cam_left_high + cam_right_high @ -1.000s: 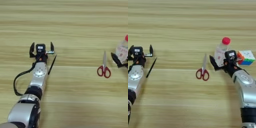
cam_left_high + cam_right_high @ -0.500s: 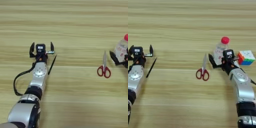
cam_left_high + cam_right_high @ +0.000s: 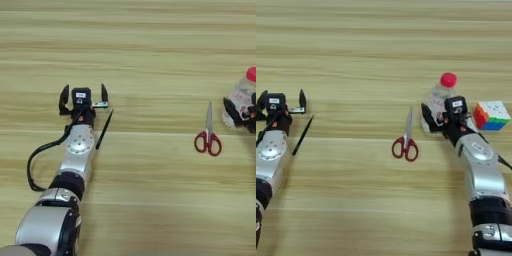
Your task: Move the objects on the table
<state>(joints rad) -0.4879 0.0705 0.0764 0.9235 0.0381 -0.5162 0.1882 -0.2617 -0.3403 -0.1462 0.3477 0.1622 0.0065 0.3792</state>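
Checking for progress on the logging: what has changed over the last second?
The right hand has moved in toward the bottle and now sits right against its base; a grip isn't clear. The left hand stays open beside the black stick. Scissors and cube are unmoved.

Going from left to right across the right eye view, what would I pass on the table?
Left pincer, open → thin black stick → red-handled scissors → right pincer at the red-capped clear bottle → coloured puzzle cube.
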